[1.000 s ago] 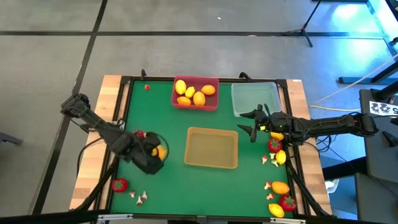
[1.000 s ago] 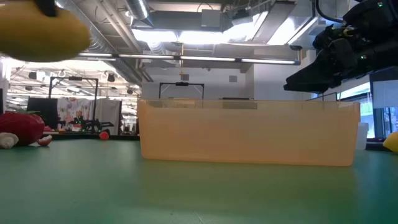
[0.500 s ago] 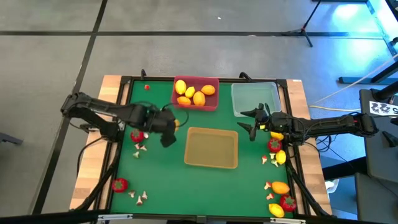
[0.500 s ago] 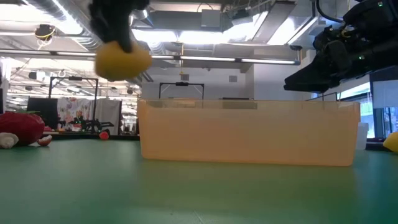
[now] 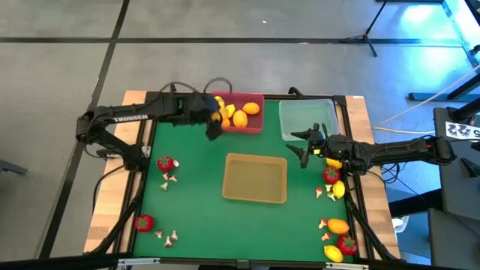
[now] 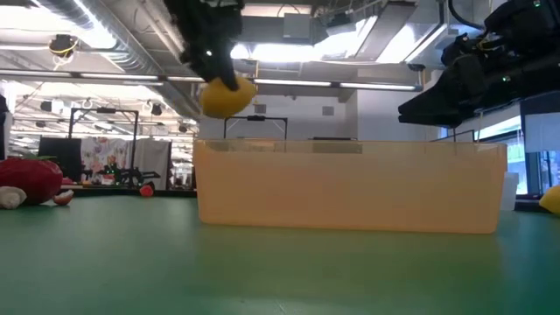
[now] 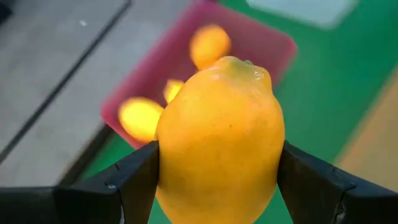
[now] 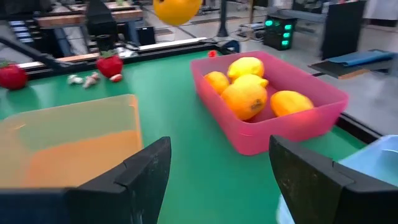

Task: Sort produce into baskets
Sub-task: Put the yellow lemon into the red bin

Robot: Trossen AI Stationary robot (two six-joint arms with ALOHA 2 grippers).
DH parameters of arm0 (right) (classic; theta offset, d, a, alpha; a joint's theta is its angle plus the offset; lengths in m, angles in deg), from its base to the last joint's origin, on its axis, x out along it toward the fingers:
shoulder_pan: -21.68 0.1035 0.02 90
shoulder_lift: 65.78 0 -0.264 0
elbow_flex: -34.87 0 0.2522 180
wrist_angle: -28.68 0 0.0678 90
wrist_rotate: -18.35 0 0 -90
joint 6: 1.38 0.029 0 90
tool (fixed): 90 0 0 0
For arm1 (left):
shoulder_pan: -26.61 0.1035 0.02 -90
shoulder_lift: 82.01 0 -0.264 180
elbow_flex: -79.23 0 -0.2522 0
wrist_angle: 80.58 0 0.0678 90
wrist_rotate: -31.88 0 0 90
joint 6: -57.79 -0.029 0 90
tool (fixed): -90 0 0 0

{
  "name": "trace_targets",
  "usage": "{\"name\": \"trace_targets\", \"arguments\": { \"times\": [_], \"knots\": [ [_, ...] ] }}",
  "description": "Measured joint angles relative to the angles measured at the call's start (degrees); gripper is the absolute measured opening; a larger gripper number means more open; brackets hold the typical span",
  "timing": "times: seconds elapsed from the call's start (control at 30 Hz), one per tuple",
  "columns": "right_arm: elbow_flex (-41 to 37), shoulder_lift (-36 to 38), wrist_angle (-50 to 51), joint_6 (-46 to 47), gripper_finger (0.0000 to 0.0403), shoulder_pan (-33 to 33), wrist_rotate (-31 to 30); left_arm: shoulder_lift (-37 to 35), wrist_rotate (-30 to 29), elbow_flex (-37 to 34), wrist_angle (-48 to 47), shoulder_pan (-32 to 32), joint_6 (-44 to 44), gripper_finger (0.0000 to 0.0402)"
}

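High view: left pincer sits at the left edge of the pink-red rectangular plastic basket near the counter's far side, pinching a yellow oval toy lemon; five more lemons lie inside that basket. Tan-yellow shallow basket sits mid-counter on the green mat, clear translucent basket just right of the pink one. Right pincer hangs over the mat below the clear basket, fingers spread, nothing between them; red fruits, lemons and mushroom bits lie scattered down the right edge and lower left. Low view: held lemon hangs up in the air, above the left end of the tan basket, left pincer gripping it from above. Left wrist view: lemon clamped between both dark fingers, pink basket beyond it. Right wrist view: right fingers apart and empty, pink basket with lemons ahead, held lemon up above.
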Motion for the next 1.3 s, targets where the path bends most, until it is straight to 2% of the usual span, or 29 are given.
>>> {"name": "trace_targets", "arguments": {
  "times": [0.17, 0.3, 0.43, 0.87, 1.03, 1.13, 1.3],
  "knots": [
    [0.00, -0.01, 0.11, -0.47, 0.0269, 0.01, -4.23, 1.64, 0.03, -0.11, 9.95, 7.00, -6.83, 0.0276],
    [0.00, 0.00, 0.40, -0.59, 0.0269, -0.01, -6.94, 3.93, 0.51, -0.13, 12.75, 10.98, -10.32, 0.0276],
    [0.00, -0.02, 0.38, -0.59, 0.0269, -0.01, -7.31, 7.37, 1.03, -0.34, 11.41, 13.26, -11.43, 0.0276],
    [0.00, -0.01, 1.21, -0.06, 0.0269, -0.01, -6.35, 16.69, 1.52, -5.70, 11.20, 12.78, -8.34, 0.0277],
    [0.00, 0.00, 2.00, 0.11, 0.0269, -0.01, -5.23, 16.97, 1.40, -5.62, 11.20, 11.93, -8.12, 0.0278],
    [0.00, -0.01, 3.39, 0.65, 0.0269, 0.00, -4.37, 17.03, 1.37, -5.62, 11.29, 11.59, -5.73, 0.0298],
    [0.00, 0.00, 4.65, 0.74, 0.0269, 0.00, -4.23, 17.02, 3.48, -5.62, 10.20, 11.49, -5.40, 0.0362]
  ]
}}
